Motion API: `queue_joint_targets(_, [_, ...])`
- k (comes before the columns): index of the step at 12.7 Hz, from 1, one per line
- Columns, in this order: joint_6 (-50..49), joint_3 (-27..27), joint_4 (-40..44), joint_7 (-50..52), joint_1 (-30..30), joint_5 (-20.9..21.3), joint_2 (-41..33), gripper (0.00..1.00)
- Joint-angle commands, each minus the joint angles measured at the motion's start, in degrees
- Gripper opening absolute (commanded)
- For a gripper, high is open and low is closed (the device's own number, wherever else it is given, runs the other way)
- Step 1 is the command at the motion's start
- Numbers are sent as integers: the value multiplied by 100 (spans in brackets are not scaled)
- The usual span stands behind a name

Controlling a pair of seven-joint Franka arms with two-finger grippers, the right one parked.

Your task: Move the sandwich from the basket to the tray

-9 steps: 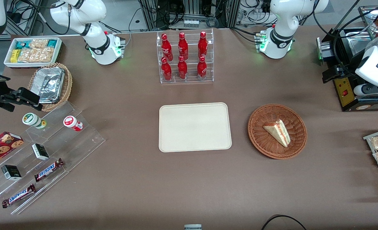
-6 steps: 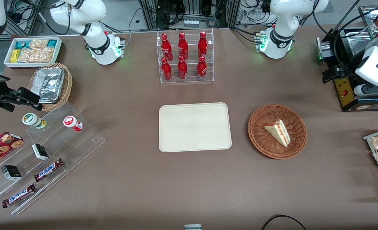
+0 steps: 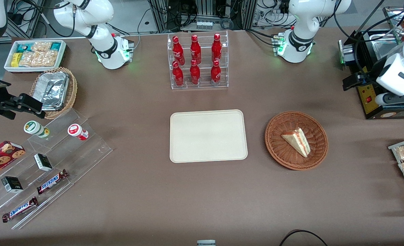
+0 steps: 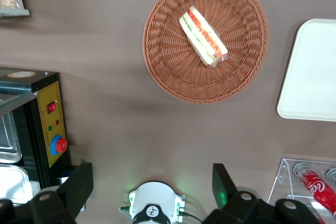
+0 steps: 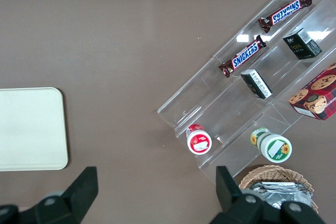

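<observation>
- Sandwich (image 3: 297, 140): a small triangular wedge of white bread, lying on its side in the basket (image 3: 276, 136). In the front view its pale crust face points toward 9 o'clock and its cut edge, with pink-orange and pale green filling layers, runs along the 3 o'clock side. The wrist view (image 4: 203, 36) shows the layered edge clearly: red-orange and green stripes between white slices.
- Basket: round, shallow, reddish-brown woven wicker, resting on the brown table (image 3: 202, 198). The sandwich sits at about its centre.
- Tray (image 3: 208, 135): flat, cream-beige, rectangular with rounded corners and a low rim. It lies near the basket at the basket's 9 o'clock, apart from it, with nothing on it.
- Bottle rack (image 3: 198, 61): clear acrylic, holding six red bottles, at the tray's 12 o'clock and farther from the front camera.
- Gripper (image 4: 152, 184): raised well above the table at the working arm's end, at the basket's 2 o'clock in the front view. Its fingers stand wide apart and hold nothing.
</observation>
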State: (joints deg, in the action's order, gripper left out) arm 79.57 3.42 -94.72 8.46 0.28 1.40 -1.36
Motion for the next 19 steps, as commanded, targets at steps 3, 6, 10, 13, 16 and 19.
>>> queue_joint_targets(3, [715,114,-677,24,-36,18,163,100])
queue_joint_targets(6, [1620,211,-1459,24,-45,36,163,100])
queue_joint_targets(10, [3297,212,-2566,94,-63,44,224,100])
queue_joint_targets(13, [4591,212,-3227,646,-141,44,408,100])
queue_joint_targets(16, [4673,220,-3158,1253,-168,36,505,100])
queue_joint_targets(19, [4865,212,-3017,2122,-405,36,646,100])
